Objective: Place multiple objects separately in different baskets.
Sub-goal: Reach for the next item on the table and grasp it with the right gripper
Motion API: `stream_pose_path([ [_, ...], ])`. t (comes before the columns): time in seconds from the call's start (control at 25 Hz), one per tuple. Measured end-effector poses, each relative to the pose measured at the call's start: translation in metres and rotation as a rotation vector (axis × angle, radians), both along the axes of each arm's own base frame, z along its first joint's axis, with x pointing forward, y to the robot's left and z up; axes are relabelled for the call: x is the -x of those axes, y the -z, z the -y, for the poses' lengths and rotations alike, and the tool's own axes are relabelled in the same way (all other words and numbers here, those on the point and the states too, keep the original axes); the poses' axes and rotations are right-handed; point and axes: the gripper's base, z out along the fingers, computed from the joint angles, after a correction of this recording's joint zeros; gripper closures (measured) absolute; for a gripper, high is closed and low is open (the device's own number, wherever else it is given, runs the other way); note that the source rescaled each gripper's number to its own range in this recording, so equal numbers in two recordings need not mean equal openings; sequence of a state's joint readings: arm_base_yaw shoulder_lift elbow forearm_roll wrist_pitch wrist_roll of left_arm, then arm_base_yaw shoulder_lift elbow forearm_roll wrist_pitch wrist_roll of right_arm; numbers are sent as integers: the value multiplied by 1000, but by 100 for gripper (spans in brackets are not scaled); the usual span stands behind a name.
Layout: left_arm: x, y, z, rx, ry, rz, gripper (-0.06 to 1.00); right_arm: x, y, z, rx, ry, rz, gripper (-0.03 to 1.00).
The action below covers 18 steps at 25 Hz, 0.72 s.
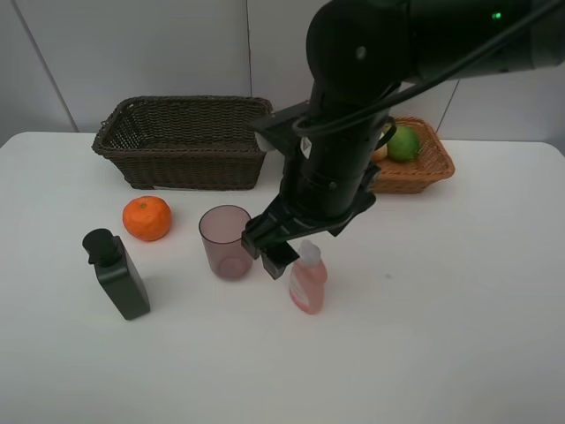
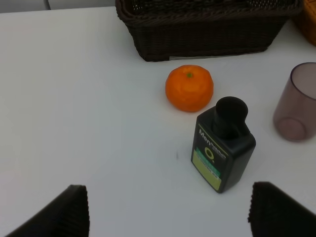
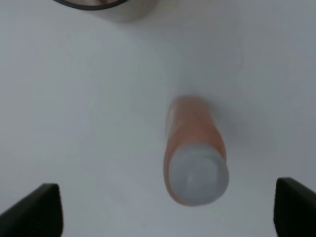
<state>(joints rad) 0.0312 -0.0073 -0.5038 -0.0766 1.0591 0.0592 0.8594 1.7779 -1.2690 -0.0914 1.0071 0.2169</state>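
The pink white-capped bottle stands upright at mid-table. My right gripper hovers just above it, open and empty. In the right wrist view the bottle lies between the spread fingertips. The mauve cup stands just left of the bottle. The mandarin and the black pump bottle are further left. My left gripper is open and empty, short of the pump bottle and the mandarin. The green fruit and part of the peach lie in the light basket. The dark basket is at the back left.
The right arm's black body hides part of the light basket and the gap between the baskets. A white wall runs behind the table. The dark basket's wall and the cup show in the left wrist view.
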Motion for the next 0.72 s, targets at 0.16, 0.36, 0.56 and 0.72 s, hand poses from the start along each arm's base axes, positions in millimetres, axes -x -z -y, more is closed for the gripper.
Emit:
stream_pose_path([
  [0.16, 0, 0, 0, 0, 0, 0, 10, -3, 9, -1, 24, -8, 0, 2],
  [0.36, 0, 0, 0, 0, 0, 0, 10, -6, 15, -2, 52, -22, 12, 2],
  [0.56, 0, 0, 0, 0, 0, 0, 10, -7, 22, -3, 67, -24, 1, 2],
  [0.72, 0, 0, 0, 0, 0, 0, 10, -10, 28, -2, 79, -16, -10, 2],
])
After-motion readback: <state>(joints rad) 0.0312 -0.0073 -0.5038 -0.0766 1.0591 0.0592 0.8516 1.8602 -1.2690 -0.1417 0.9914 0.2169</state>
